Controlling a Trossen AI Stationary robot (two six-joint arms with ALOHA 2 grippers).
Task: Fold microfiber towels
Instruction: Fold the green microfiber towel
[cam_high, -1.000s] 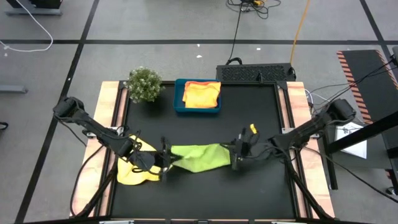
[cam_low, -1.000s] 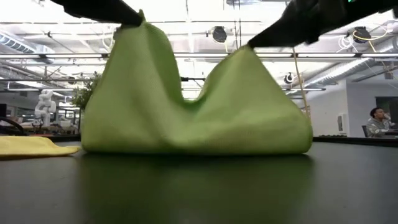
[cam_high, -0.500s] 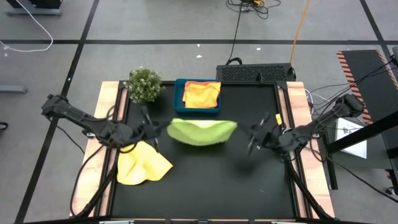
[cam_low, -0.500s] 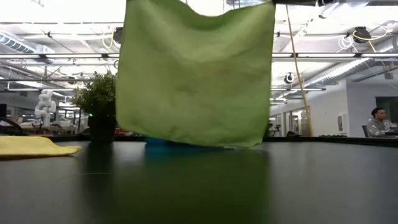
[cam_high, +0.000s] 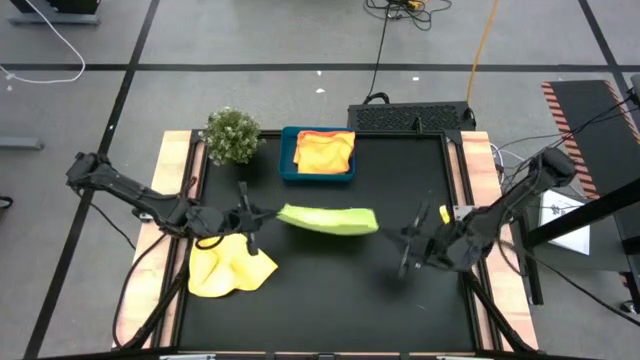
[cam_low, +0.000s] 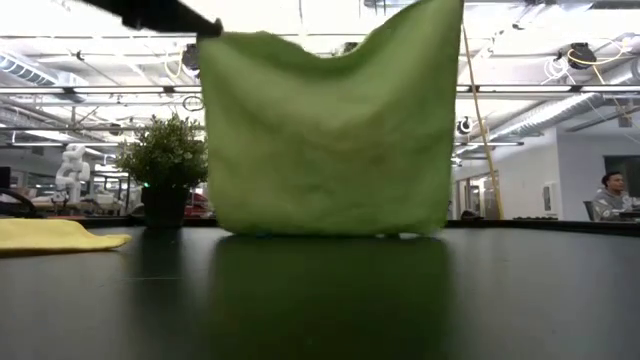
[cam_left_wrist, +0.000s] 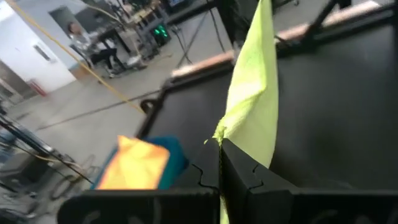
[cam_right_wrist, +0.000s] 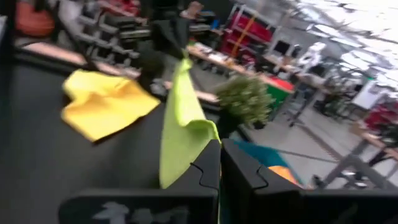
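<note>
The black table (cam_high: 330, 290) carried everything; above its middle the lime green towel (cam_high: 328, 219) hung stretched between both arms, its lower edge about at the tabletop in the low view; a crumpled yellow towel (cam_high: 226, 271) lay on the table near the left arm; folded orange-yellow towels (cam_high: 324, 152) sat in the blue tray (cam_high: 288, 165) beside the plant (cam_high: 231, 134); the left gripper (cam_high: 250, 214) pinched one upper corner of the green cloth; the right gripper (cam_right_wrist: 220, 163) was clamped on the other.
</note>
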